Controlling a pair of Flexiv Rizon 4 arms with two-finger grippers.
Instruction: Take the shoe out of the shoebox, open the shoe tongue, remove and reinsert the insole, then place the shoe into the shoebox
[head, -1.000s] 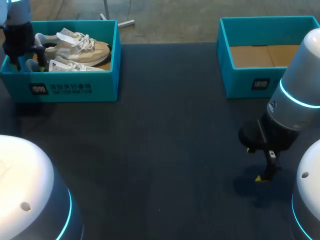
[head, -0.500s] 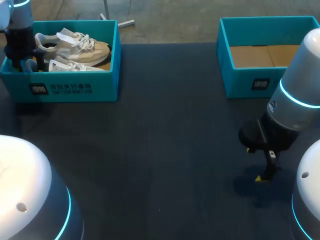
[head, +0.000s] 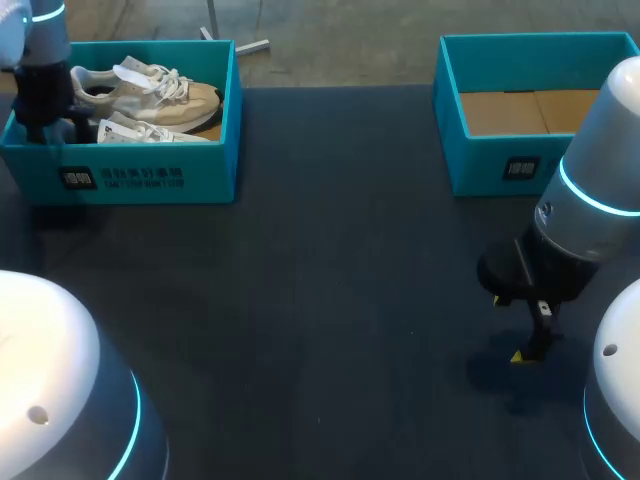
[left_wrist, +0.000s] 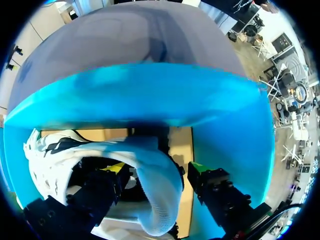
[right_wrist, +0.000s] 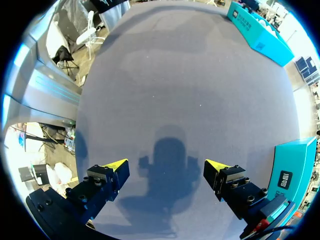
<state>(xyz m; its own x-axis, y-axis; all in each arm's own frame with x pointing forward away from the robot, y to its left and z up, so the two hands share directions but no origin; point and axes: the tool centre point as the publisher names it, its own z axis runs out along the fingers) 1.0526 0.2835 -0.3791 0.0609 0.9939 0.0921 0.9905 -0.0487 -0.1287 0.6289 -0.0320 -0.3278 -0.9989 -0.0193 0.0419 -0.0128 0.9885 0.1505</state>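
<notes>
While agape, left pincer (left_wrist: 157, 167) astride shoe (left_wrist: 52, 155).

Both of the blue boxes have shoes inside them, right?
Not quite. Only the left shoebox has shoes inside. The right shoebox has none, just its bare cardboard floor. The head view shows both boxes from above.

Left hand (left_wrist: 156, 169) sits far forward, fingers parted; right hand (right_wrist: 167, 166) hangs low, spread.
</notes>
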